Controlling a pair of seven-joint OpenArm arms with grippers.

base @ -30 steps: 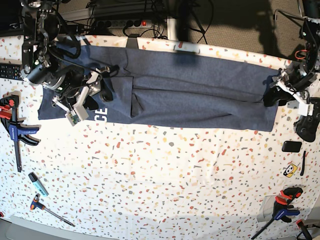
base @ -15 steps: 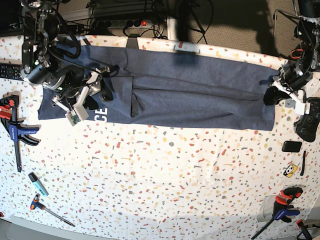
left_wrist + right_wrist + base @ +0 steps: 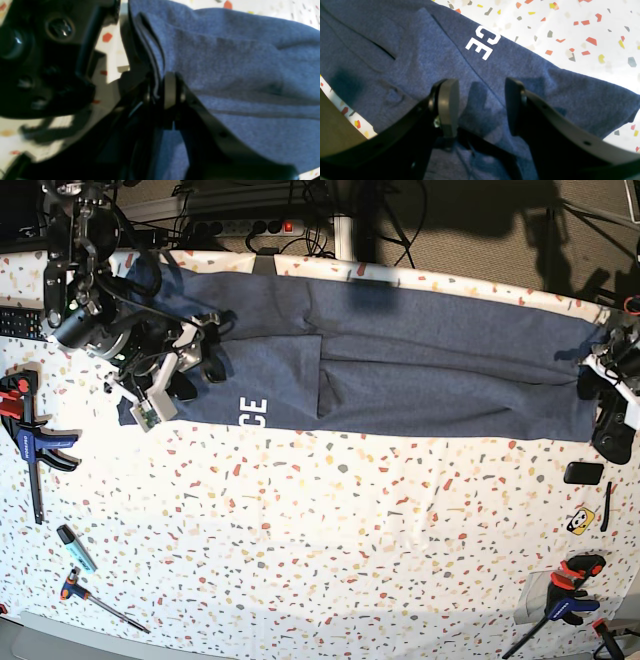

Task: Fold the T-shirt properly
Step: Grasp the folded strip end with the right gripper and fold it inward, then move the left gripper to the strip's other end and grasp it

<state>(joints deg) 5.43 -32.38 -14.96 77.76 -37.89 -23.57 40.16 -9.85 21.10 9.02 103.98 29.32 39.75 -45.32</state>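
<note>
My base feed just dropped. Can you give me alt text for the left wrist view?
The left gripper is shut on a folded edge of the navy T-shirt, which spreads across the right of the frame. To the left, a blurred black object sits on the speckled white table.

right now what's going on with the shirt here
A two-armed robot is working on a navy T-shirt lying in a long band across the speckled table. The left gripper has its jaws clamped on a bunched edge of the fabric at one end. The right gripper sits over the other end, near the white letters, with its jaws open and nothing between them. The folding is not finished.
</note>
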